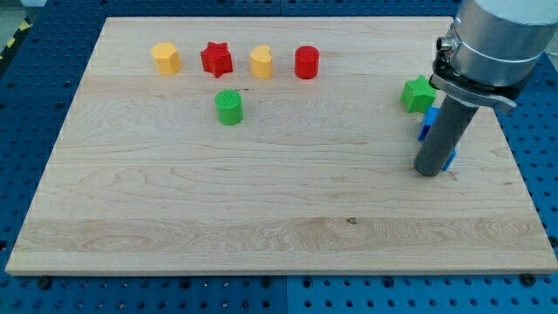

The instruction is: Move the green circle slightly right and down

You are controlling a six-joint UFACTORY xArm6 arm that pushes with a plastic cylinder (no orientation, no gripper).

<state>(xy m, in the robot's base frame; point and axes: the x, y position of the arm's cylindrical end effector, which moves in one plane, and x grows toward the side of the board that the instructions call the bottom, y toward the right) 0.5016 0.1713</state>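
Note:
The green circle (229, 107) stands on the wooden board (261, 209) left of centre, just below a row of blocks. My tip (429, 172) rests on the board far to the right of it, touching blue blocks (431, 122) that it partly hides. Nothing lies between my tip and the green circle.
Above the green circle stand a yellow hexagon-like block (166, 58), a red star (216, 58), a yellow heart (261, 62) and a red cylinder (307, 63). A green star (418, 93) sits at the right, just above my tip. The arm's grey body (493, 44) fills the upper right corner.

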